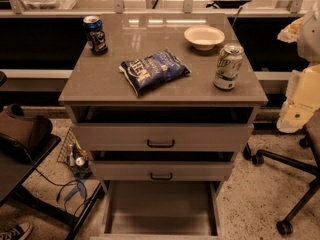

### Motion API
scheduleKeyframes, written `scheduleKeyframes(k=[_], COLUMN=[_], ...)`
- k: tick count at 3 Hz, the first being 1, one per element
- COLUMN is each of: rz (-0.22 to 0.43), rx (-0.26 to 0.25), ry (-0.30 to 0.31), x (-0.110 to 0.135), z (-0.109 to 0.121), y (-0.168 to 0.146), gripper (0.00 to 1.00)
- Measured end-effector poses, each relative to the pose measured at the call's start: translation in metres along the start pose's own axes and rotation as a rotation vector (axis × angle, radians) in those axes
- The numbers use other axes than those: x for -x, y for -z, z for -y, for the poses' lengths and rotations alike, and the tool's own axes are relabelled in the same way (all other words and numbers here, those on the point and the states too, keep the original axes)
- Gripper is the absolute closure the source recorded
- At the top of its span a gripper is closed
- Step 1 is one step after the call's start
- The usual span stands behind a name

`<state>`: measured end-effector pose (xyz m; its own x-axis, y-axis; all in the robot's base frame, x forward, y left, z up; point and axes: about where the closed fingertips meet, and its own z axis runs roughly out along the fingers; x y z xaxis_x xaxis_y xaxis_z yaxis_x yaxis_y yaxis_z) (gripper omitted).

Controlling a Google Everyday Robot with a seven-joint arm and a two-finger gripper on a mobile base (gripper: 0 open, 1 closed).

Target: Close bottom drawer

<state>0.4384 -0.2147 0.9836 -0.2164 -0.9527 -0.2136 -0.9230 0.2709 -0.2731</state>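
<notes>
The grey-beige cabinet (pixel 80 96) fills the middle of the camera view. Its bottom drawer (pixel 160 223) is pulled far out toward me, and I look down into its bare box. Only the top edge of its front shows at the frame's bottom edge, and its handle is out of view. The middle drawer (pixel 125 171) and the top drawer (pixel 115 136) above it stand slightly out, each with a small black handle. Cream-coloured links of my arm (pixel 306 91) show at the right edge, level with the cabinet top. My gripper is in view there.
On the cabinet top lie a blue chip bag (pixel 154 70), a white bowl (pixel 204 37), a green-white can (pixel 228 67) and a blue can (pixel 94 33). An office chair base (pixel 295 184) stands right of the drawers. A dark seat (pixel 20 139), wire basket (pixel 70 151) and cables (pixel 70 189) are left.
</notes>
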Motion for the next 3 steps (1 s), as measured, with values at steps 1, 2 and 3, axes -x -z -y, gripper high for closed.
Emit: scheduleKeyframes(k=[1, 2, 3], rz=[0.006, 0.037, 0.1], rx=[0.0, 0.0, -0.004], ry=[-0.002, -0.011, -0.052], x=[0.0, -0.002, -0.013], z=[-0.001, -0.007, -0.021], y=[-0.002, -0.015, -0.045], gripper=[0.0, 0.0, 0.0])
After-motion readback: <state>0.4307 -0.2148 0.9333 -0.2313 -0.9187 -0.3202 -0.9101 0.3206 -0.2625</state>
